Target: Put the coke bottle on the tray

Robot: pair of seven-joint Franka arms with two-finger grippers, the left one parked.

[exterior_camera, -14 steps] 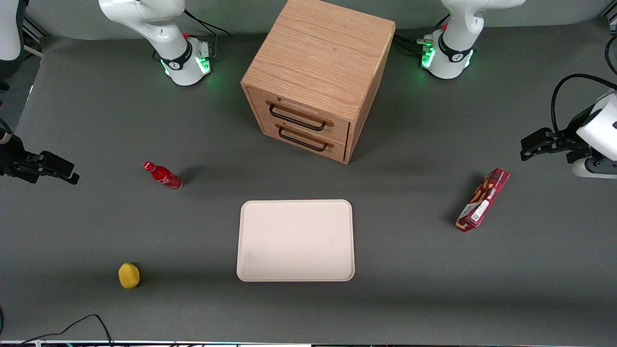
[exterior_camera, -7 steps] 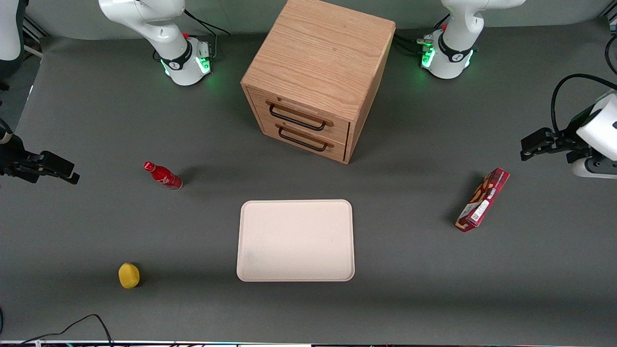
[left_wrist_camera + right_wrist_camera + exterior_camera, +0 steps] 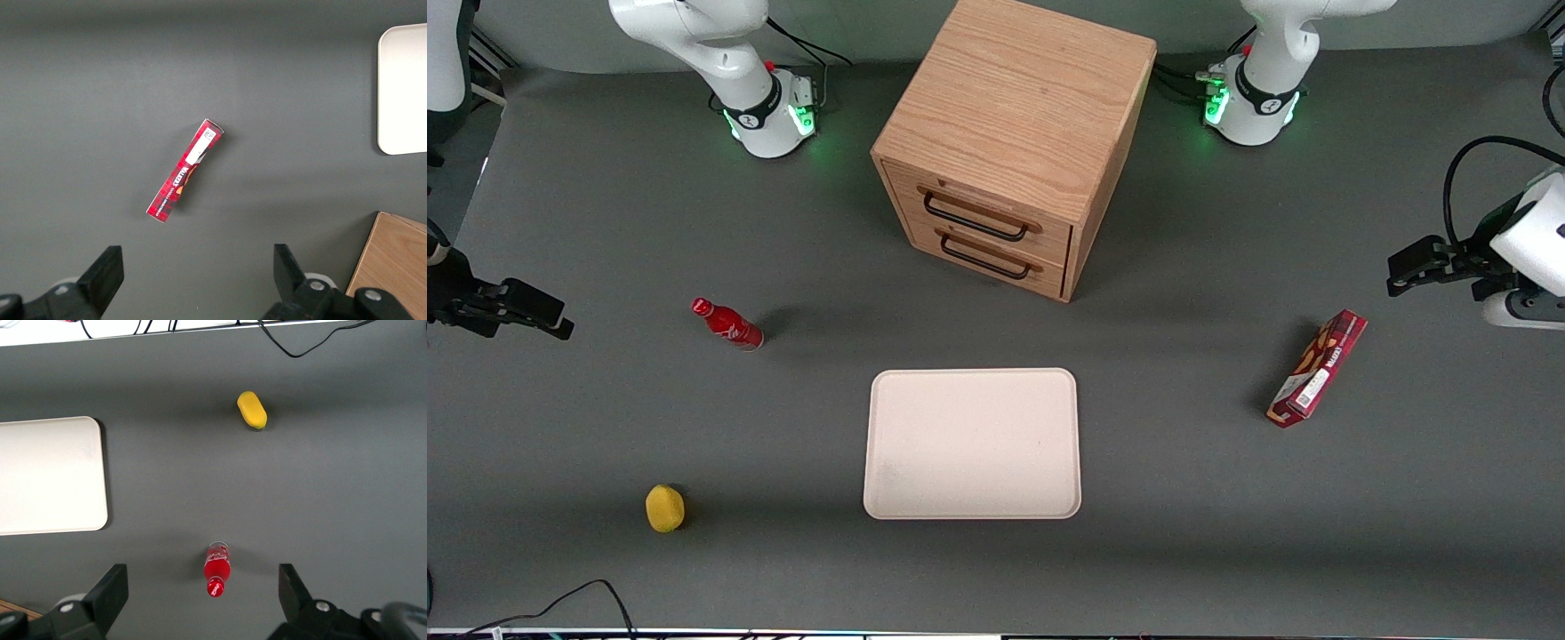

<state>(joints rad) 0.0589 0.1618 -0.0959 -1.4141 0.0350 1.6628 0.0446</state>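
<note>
The front camera hangs high over the bench [image 3: 605, 222] and looks steeply down at me and my parked partner, taking in the whole top. My own wrist camera looks straight down past my hand [image 3: 203, 600], whose two fingers stand wide apart, from well above the bench. Below my hand it sees the coke bottle [image 3: 216, 568], with the yellow thing [image 3: 252, 410] and one end of the tray [image 3: 50, 475] farther out. All three show from the front too: bottle [image 3: 727, 324], yellow thing [image 3: 664, 508], tray [image 3: 972, 444]. The parked arm's wrist camera also faces down from high up, sharing only parts of the tray and the wooden cabinet with mine.
</note>
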